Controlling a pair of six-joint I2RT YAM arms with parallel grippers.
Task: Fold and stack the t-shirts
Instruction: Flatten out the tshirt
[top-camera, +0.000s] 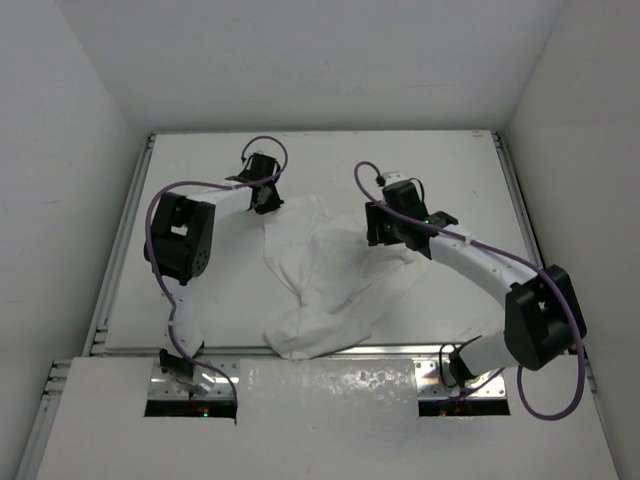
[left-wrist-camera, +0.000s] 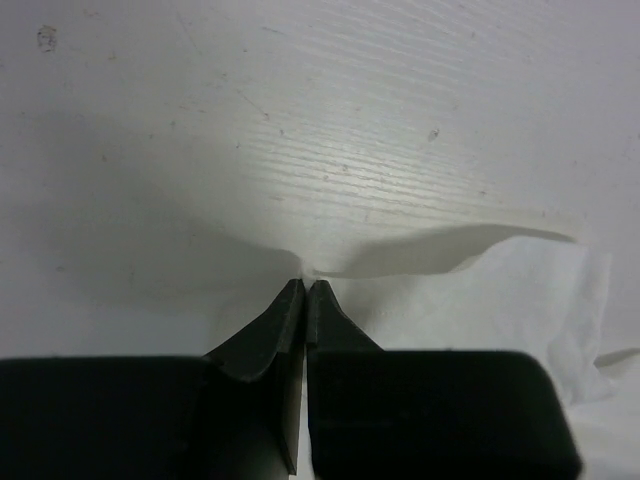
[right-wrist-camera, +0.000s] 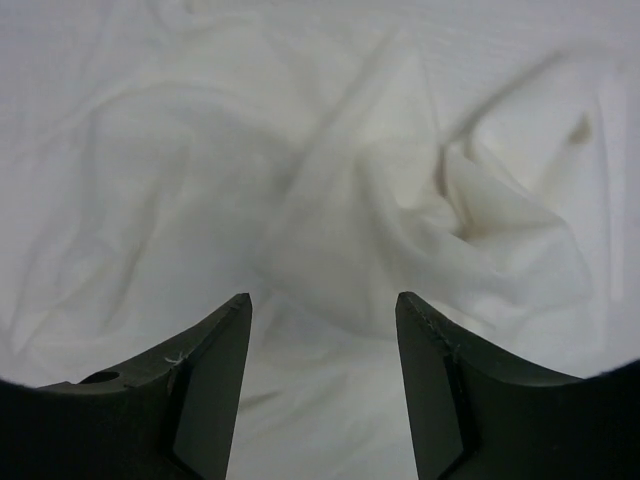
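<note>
A plain white t-shirt (top-camera: 325, 285) lies crumpled in the middle of the white table, running from the back left to the near centre. My left gripper (top-camera: 266, 203) is at the shirt's far left corner. In the left wrist view its jaws are shut, with the thin edge of the shirt (left-wrist-camera: 470, 290) pinched at the tips of the gripper (left-wrist-camera: 305, 283). My right gripper (top-camera: 378, 233) hovers over the shirt's right side. In the right wrist view the gripper (right-wrist-camera: 323, 300) is open and empty, with wrinkled fabric (right-wrist-camera: 330, 190) below it.
White walls enclose the table on the left, back and right. A metal rail (top-camera: 120, 250) runs along the table's left edge and another (top-camera: 520, 210) along the right. Both arm bases stand at the near edge.
</note>
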